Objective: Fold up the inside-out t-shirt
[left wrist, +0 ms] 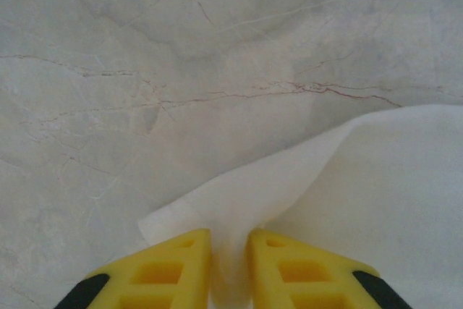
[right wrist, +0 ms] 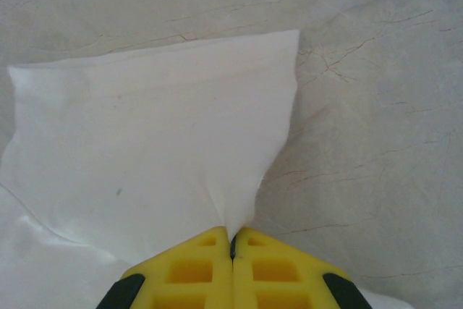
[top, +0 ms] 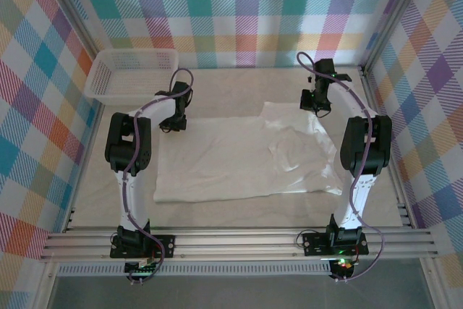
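Observation:
The inside-out t-shirt (top: 239, 157) is a plain white cloth spread flat across the middle of the table, with a rumpled patch toward its right side. My left gripper (top: 173, 124) is at the shirt's far left corner. In the left wrist view its yellow fingers (left wrist: 173, 265) pinch a bunched fold of the white fabric (left wrist: 376, 179) between them. My right gripper (top: 316, 106) is at the far right corner. In the right wrist view that gripper (right wrist: 232, 235) is shut tight on a point of the cloth (right wrist: 145, 128), which fans out from the tips.
A white mesh basket (top: 130, 74) stands at the back left, just beyond the left arm. The marbled table top (left wrist: 217, 48) runs bare behind the shirt up to the checked back wall. Metal frame rails border the table on both sides and along the near edge.

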